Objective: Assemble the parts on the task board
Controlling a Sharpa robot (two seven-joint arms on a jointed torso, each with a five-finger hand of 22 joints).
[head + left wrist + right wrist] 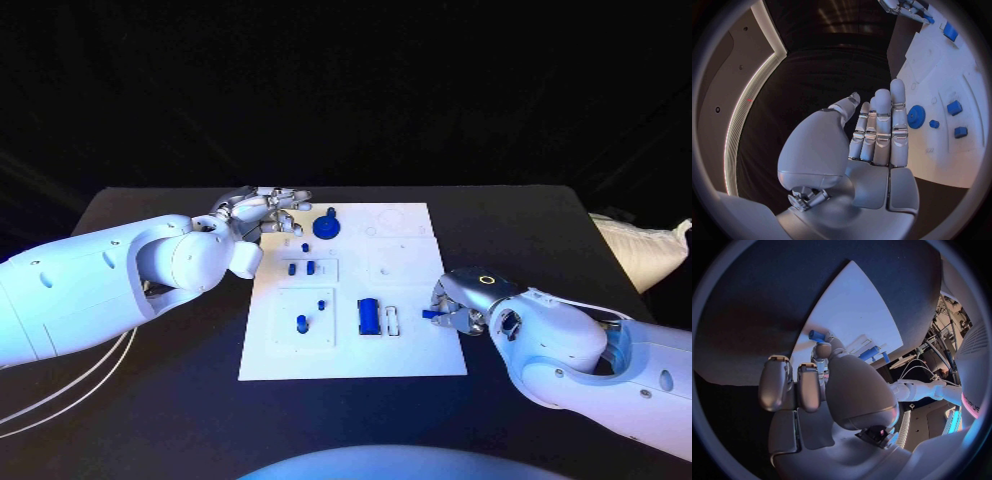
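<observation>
- The right hand (459, 308) sits at the near right edge of the task board (411, 355), fingers curled in and pinching a small blue part (431, 314) just over that edge; the right wrist view shows the same blue part (816, 335) clamped at the fingertips above the white plate.
- Just beside that hand, toward the board's middle, a long blue block (369, 317) lies in a recess with pale slots next to it.
- Further left on the board, a small blue peg (303, 323) stands in a square recess, with a tinier blue piece a little beyond it.
- Past these, two short blue pieces (300, 268) lie side by side in another recess.
- Bare white board runs along the near edge and across the right half beyond the right hand.
- At the far left corner, a blue gear (327, 226) rests on the board, close to the left hand (267, 209).
- The left hand holds nothing, its fingers straight and close side by side, at the board's far left edge; in its wrist view the gear (916, 116) lies just right of the fingers (897, 85).
- Black table (519, 220) lies open on all sides of the board.
</observation>
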